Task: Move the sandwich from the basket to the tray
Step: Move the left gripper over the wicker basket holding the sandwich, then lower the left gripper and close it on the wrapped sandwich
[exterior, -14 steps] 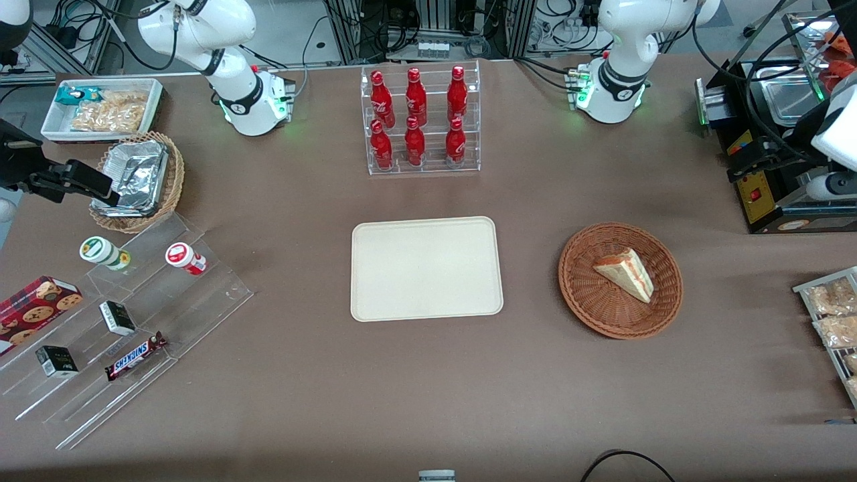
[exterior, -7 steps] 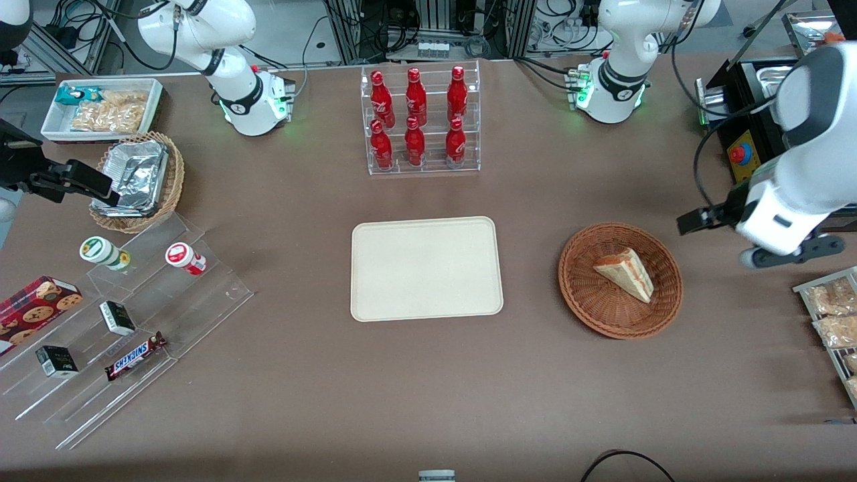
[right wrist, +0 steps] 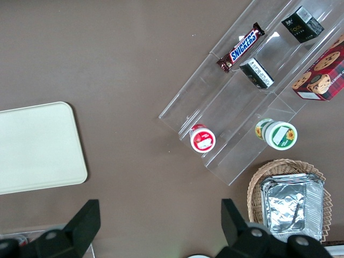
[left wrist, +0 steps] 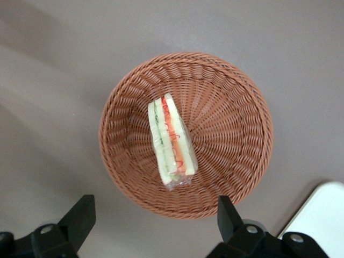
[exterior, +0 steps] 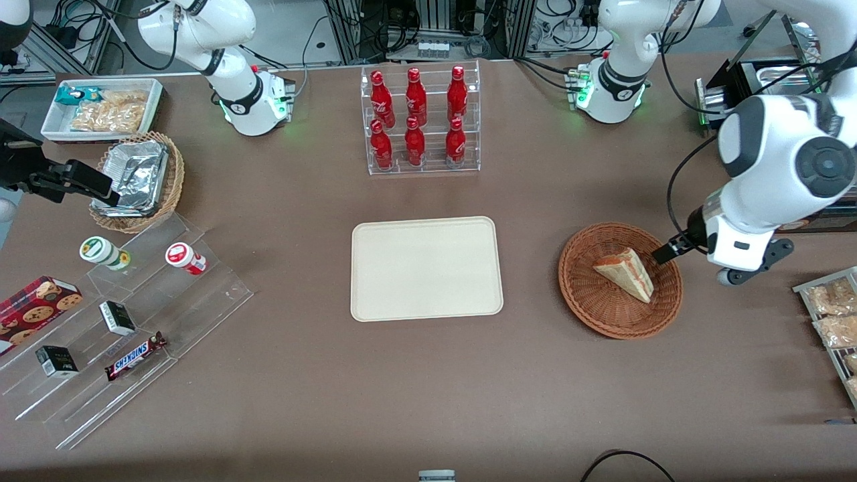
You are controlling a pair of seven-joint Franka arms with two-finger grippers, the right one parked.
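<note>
The sandwich (exterior: pixel 626 273) is a pale bread wedge with red and green filling. It lies in the round reddish-brown wicker basket (exterior: pixel 602 316). In the left wrist view the sandwich (left wrist: pixel 171 144) lies near the middle of the basket (left wrist: pixel 236 107). My left gripper (exterior: pixel 668 252) hangs above the basket's rim on the side toward the working arm's end of the table. It is open and empty and apart from the sandwich; its open gripper (left wrist: pixel 153 210) shows with both fingers wide apart. The cream tray (exterior: pixel 426 268) lies empty beside the basket, toward the parked arm's end.
A clear rack of red bottles (exterior: pixel 418 120) stands farther from the front camera than the tray. A black machine (exterior: pixel 756 187) and a rack of snack packets (exterior: pixel 833 321) are near the working arm. Clear steps with snacks (exterior: pixel 127 314), a tan basket with foil containers (exterior: pixel 137 181) and a white bin (exterior: pixel 100 110) are at the parked arm's end.
My left arm has swung in from the working arm's end of the table and come over the basket's rim. The sandwich, basket and tray have not moved.
</note>
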